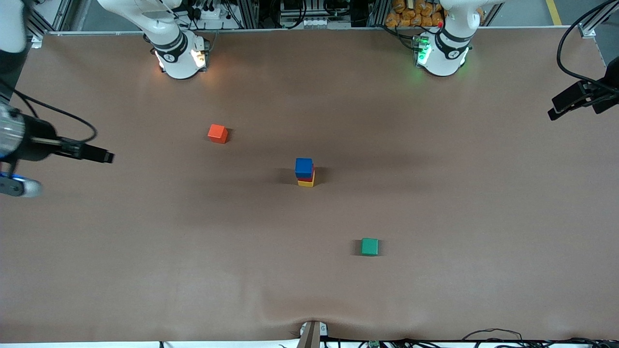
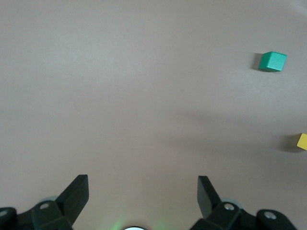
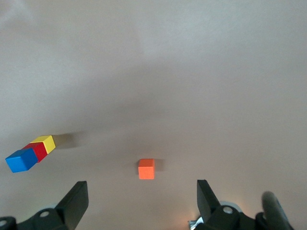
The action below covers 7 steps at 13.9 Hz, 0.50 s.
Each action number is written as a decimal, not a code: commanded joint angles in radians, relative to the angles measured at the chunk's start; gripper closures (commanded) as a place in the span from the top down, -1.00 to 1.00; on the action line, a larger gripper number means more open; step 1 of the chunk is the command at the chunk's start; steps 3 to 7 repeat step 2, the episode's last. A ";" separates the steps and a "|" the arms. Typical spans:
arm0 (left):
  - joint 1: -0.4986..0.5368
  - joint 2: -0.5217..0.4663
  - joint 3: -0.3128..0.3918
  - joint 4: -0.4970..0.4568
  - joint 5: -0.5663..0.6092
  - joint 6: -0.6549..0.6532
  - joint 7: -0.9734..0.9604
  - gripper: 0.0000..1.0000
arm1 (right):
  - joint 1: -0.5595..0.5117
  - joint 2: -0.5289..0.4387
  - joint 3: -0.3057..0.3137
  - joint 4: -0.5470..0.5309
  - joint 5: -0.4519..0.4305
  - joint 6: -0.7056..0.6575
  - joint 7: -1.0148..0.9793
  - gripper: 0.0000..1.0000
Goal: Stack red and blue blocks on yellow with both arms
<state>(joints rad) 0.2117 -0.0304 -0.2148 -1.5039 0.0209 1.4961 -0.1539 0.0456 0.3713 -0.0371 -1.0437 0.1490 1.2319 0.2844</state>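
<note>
**Tower standing, both arms clear**

While the blue block [image 1: 303, 167] is sitting on the red block [image 1: 312, 173] over yellow [image 1: 306, 182] mid-table, only the left arm is waiting. The left gripper [image 2: 143, 194] and right gripper [image 3: 142, 199] are hanging spread, empty. The blue seems slightly offset; a nudge could be toppling it. The orange-red cube [image 1: 217, 133] and green cube [image 1: 369, 246] are lying well apart, obstructing nothing.

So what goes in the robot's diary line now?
blue block on red block on yellow | left gripper open | right gripper open
</note>
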 commanded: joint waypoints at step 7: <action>0.005 -0.002 -0.003 0.013 -0.003 -0.004 0.011 1.00 | -0.024 -0.106 0.022 -0.021 -0.096 -0.015 -0.134 1.00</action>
